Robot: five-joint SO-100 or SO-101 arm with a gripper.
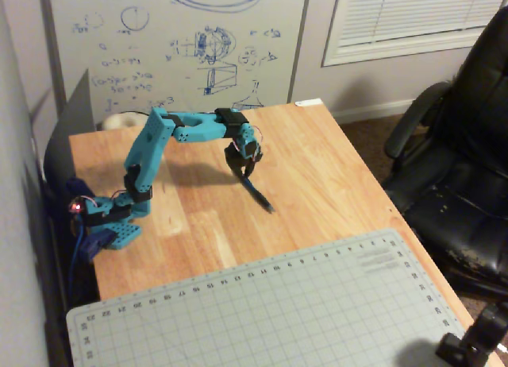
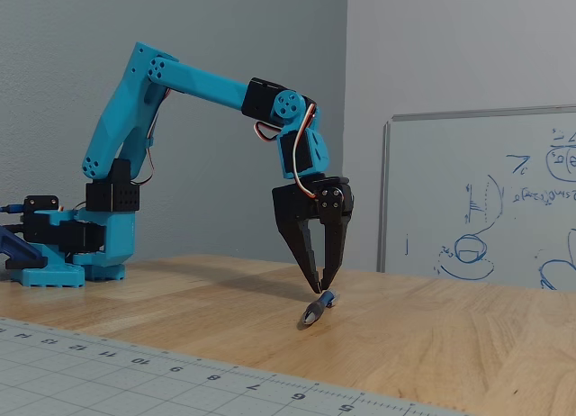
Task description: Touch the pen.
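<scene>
The pen [image 1: 259, 195] is thin and dark and lies flat on the wooden table [image 1: 333, 176], slanting toward the green mat. In the low fixed view the pen [image 2: 317, 310] points at the camera with its blue end farther back. The teal arm reaches over it, with the black gripper [image 1: 242, 173] pointing straight down. The gripper [image 2: 321, 287] has its fingertips together, empty, right at the pen's far end. The tips are at or just above the pen; I cannot tell whether they touch it.
A grey-green cutting mat [image 1: 302, 311] covers the table's front. The arm's base [image 1: 111, 224] stands at the table's left edge, next to a dark panel [image 1: 67, 137]. A whiteboard [image 1: 182, 41] leans behind the table. A black office chair [image 1: 460, 160] stands to the right.
</scene>
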